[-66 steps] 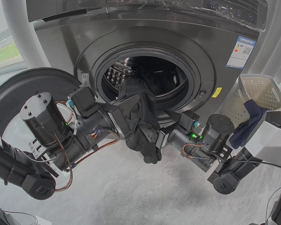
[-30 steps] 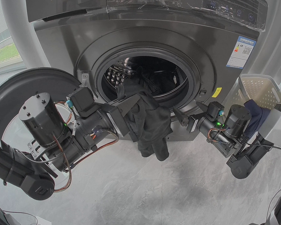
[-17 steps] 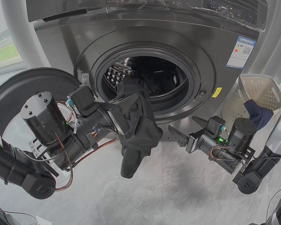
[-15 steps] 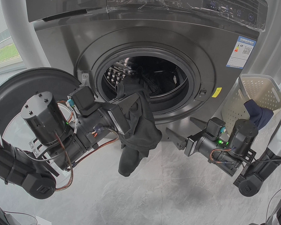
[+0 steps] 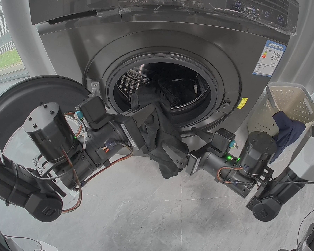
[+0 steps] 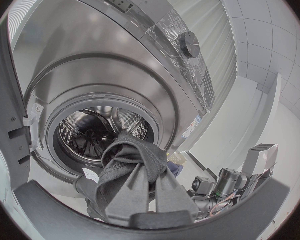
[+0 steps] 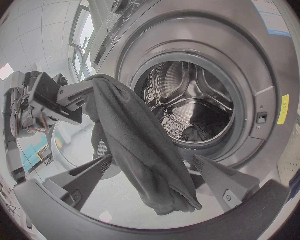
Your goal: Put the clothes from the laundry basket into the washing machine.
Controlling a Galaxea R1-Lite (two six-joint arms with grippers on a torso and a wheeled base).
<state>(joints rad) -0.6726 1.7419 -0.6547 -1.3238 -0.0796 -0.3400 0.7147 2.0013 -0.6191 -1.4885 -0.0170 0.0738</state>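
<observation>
The left end effector (image 6: 153, 172) is clamped on a black fabric garment (image 5: 162, 133) just in front of the open mouth of the grey steel washing machine (image 5: 146, 39). The garment hangs lengthwise downward. The right end effector (image 7: 151, 159), spread wide, brackets its loose tail and is nearer to it, so it probably needs to close there and lift toward the drum.

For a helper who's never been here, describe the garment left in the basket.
Right of the washing machine sits a beige perforated laundry basket. Hanging over its rim is a navy garment, unlike the black garment before the machine.
</observation>
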